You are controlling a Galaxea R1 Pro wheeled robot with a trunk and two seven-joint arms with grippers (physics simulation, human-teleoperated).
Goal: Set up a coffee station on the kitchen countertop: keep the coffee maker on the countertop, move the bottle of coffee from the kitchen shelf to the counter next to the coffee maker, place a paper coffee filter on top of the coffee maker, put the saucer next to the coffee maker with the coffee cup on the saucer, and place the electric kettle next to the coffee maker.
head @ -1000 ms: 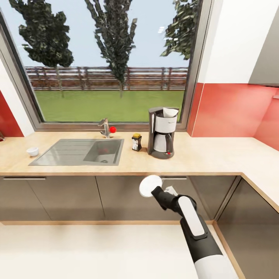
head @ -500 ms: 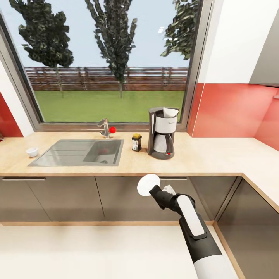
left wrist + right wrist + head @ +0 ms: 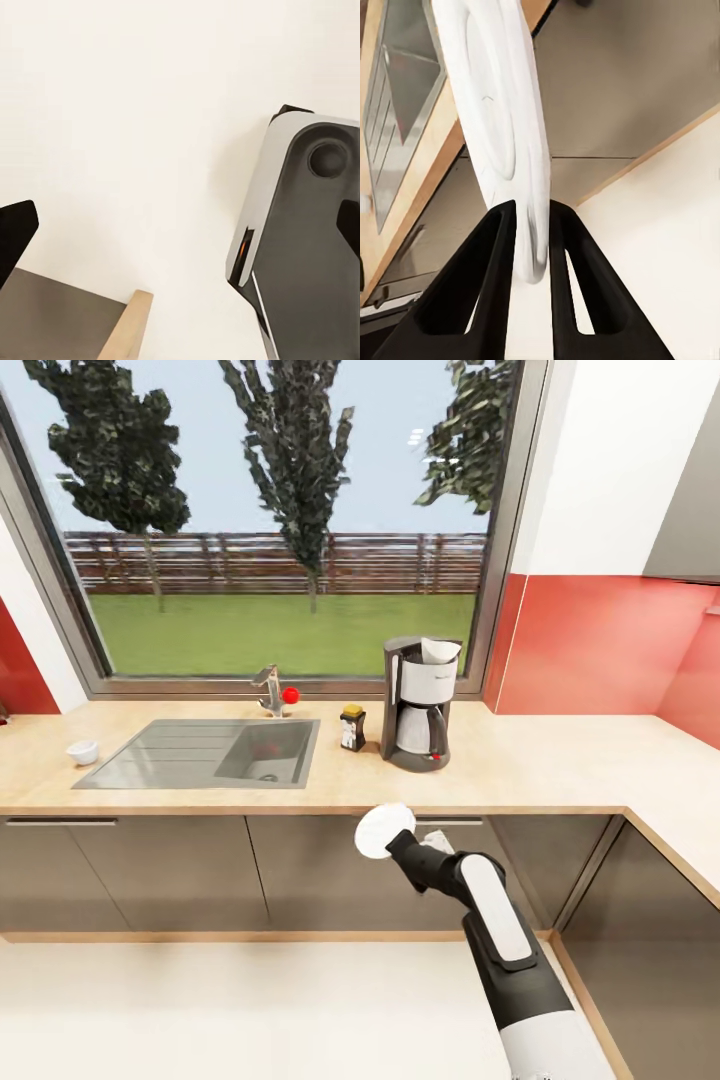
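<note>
My right gripper (image 3: 399, 844) is shut on the rim of the white saucer (image 3: 385, 831), held on edge in front of the cabinet fronts, just below the countertop (image 3: 530, 770) edge. In the right wrist view the black fingers (image 3: 487, 262) pinch the saucer (image 3: 495, 127). The coffee maker (image 3: 418, 705) stands on the counter with the paper coffee filter (image 3: 440, 651) on top. The bottle of coffee (image 3: 352, 728) stands just left of it. The coffee cup (image 3: 83, 751) sits far left on the counter. My left gripper (image 3: 180, 229) is open, over the floor.
A steel sink (image 3: 205, 753) with a faucet (image 3: 272, 690) is set into the counter left of the bottle. The counter turns a corner at the right (image 3: 680, 810). Grey cabinet fronts (image 3: 170, 865) run below. A part of my base (image 3: 300, 240) shows beside the left gripper.
My right arm has lifted the saucer a little toward the counter edge. The things on the counter have not moved.
</note>
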